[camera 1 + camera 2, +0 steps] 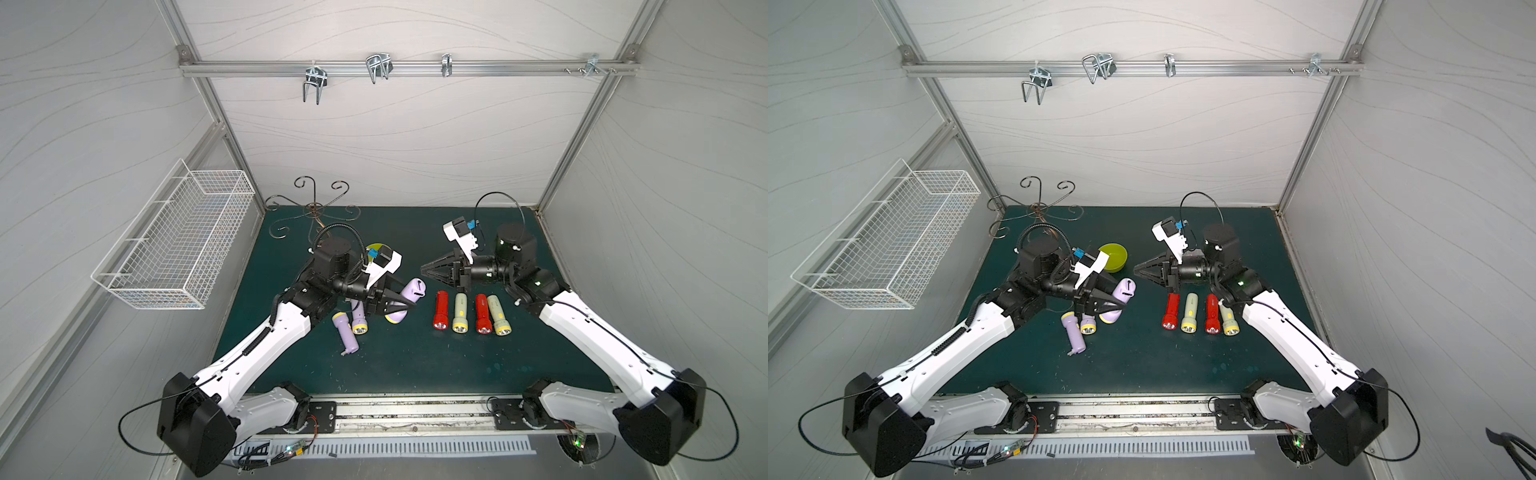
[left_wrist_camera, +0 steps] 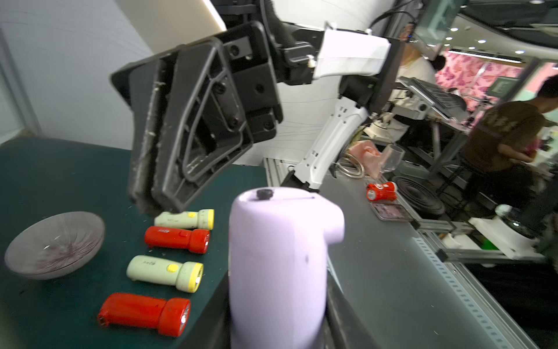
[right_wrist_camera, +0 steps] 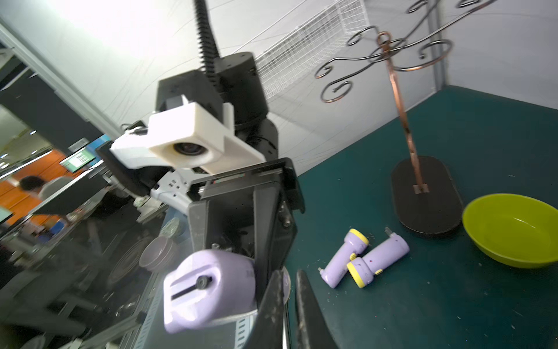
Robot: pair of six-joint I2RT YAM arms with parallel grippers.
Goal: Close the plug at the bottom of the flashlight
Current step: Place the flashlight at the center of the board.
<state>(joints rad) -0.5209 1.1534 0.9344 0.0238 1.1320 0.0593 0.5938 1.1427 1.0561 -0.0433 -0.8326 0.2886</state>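
My left gripper (image 1: pixel 412 306) (image 1: pixel 1124 307) (image 2: pixel 277 332) is shut on the body of a purple flashlight (image 1: pixel 409 293) (image 1: pixel 1121 293) (image 2: pixel 280 256) (image 3: pixel 208 290), held above the green mat. The flashlight's bottom end points up and to the right. That end face shows a dark slot and the plug's black knob (image 2: pixel 264 193) (image 3: pixel 201 282). My right gripper (image 1: pixel 423 269) (image 1: pixel 1136 269) (image 2: pixel 151 193) (image 3: pixel 290 281) hangs almost shut and empty just right of that end, a little apart from it.
Several red and pale green flashlights lie in a row (image 1: pixel 469 313) on the mat's right half. Two more purple flashlights (image 1: pixel 351 328) lie under my left gripper. A green bowl (image 1: pixel 1113 257), a clear glass bowl (image 2: pixel 54 244), a metal hook stand (image 1: pixel 316 208) and a wire basket (image 1: pixel 174 245) are nearby.
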